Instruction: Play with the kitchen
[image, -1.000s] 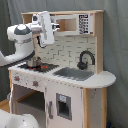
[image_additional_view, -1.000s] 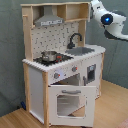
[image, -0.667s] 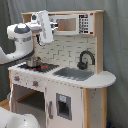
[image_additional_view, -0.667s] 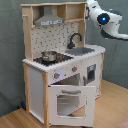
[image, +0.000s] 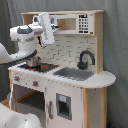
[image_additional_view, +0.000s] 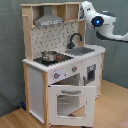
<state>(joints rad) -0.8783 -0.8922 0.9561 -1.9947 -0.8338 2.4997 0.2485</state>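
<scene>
I'm working left to right across the first exterior view. At about nine o'clock sits my arm's white elbow housing (image: 24, 39), and just past it, up near eleven o'clock, the gripper (image: 46, 29) is raised against the kitchen (image: 97, 80), level with the upper shelf. I cannot tell how far the claw is open, nor whether it has anything in it; nothing visible hangs from it.

The kitchen fills the middle of both exterior views. On its stove (image: 36, 66), at about nine o'clock from frame centre, stands the small pot (image: 34, 61). Moving right, the sink (image: 75, 74) lies near centre with the black faucet (image: 85, 59) behind it toward three o'clock, and the microwave panel (image: 84, 22) is up at one o'clock. In the second exterior view the oven door (image_additional_view: 71, 102) hangs open at six o'clock, and the grey hood (image_additional_view: 48, 21) is at eleven.

My judgement: the step in hand is pushing the open microwave door shut. To do it well I would stay level with the door and push it steadily instead of dipping low, since the faucet and the back wall crowd the counter. I'd keep the elbow away from the side panel and push the door slowly.
</scene>
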